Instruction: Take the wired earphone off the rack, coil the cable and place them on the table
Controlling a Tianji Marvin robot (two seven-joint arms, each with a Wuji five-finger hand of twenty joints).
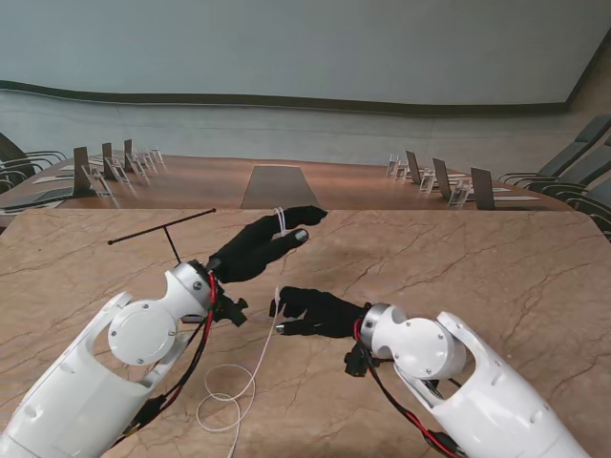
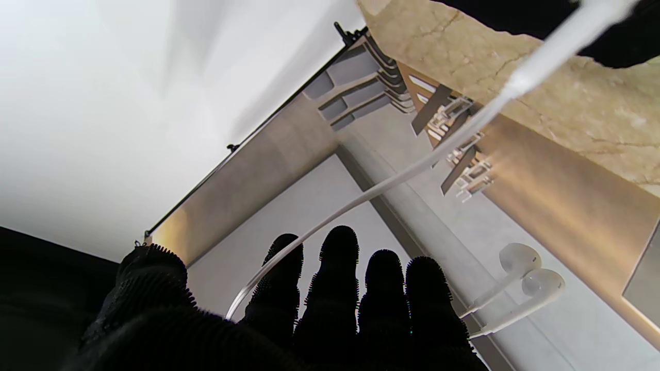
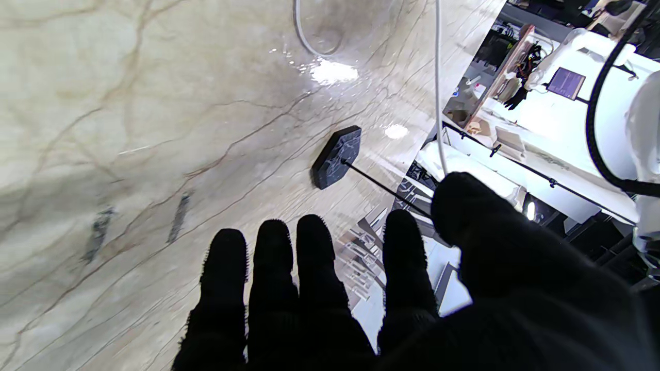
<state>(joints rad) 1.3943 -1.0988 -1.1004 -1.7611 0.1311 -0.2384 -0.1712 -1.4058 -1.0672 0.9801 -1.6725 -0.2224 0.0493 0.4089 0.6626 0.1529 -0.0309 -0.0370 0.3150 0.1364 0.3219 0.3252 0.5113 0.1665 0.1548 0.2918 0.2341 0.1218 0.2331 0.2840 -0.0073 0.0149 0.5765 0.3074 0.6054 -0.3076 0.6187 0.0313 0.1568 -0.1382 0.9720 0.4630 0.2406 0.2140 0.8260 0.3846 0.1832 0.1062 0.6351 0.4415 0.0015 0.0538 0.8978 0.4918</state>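
Note:
The white earphone cable [image 1: 281, 221] is looped over the outstretched fingers of my black-gloved left hand [image 1: 263, 246], held above the table. In the left wrist view the cable [image 2: 392, 180] crosses the fingers [image 2: 335, 278], and the two earbuds [image 2: 528, 273] dangle beside them. From there the cable drops to my right hand [image 1: 320, 313], whose thumb [image 3: 464, 206] and index finger are opening beside the cable [image 3: 438, 103]. The loose end lies in loops [image 1: 224, 396] on the table nearer to me. The thin black rack [image 1: 162, 229] stands bare to the left of my left hand.
The rack's dark square base [image 3: 336, 157] sits on the marble table [image 1: 458, 267] just beyond my right fingertips. Rows of chairs and desks [image 1: 115, 167] fill the room behind the table's far edge.

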